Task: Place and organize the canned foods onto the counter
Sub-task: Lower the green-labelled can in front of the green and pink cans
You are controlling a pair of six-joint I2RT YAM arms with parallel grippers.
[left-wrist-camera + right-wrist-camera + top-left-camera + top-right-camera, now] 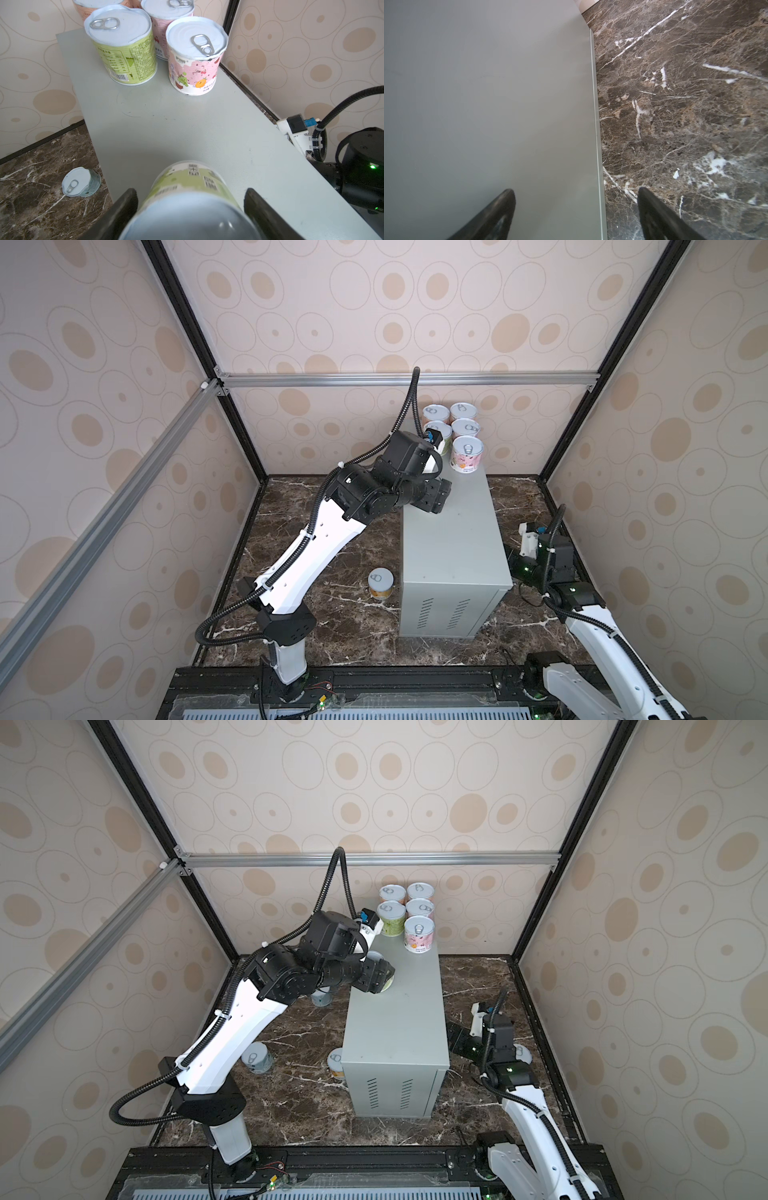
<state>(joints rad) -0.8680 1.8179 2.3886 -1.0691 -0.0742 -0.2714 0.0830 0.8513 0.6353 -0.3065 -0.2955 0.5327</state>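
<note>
The counter point(453, 539) is a long grey metal box standing on the marble floor. Several canned foods stand grouped at its far end, among them a green one point(126, 52) and a pink one point(195, 68). My left gripper point(190, 193) hovers over the counter's middle, holding a can. The green-labelled can point(187, 182) is held tilted between its fingers, which touch it on each side. My right gripper point(576, 193) is open and empty, low beside the counter's right wall point(488, 104).
More cans stand on the marble floor: an orange one point(380, 583) left of the counter's near end, a pale blue one point(257, 1057) under the left arm, another point(81, 182) beside the counter. Patterned walls enclose the floor on three sides.
</note>
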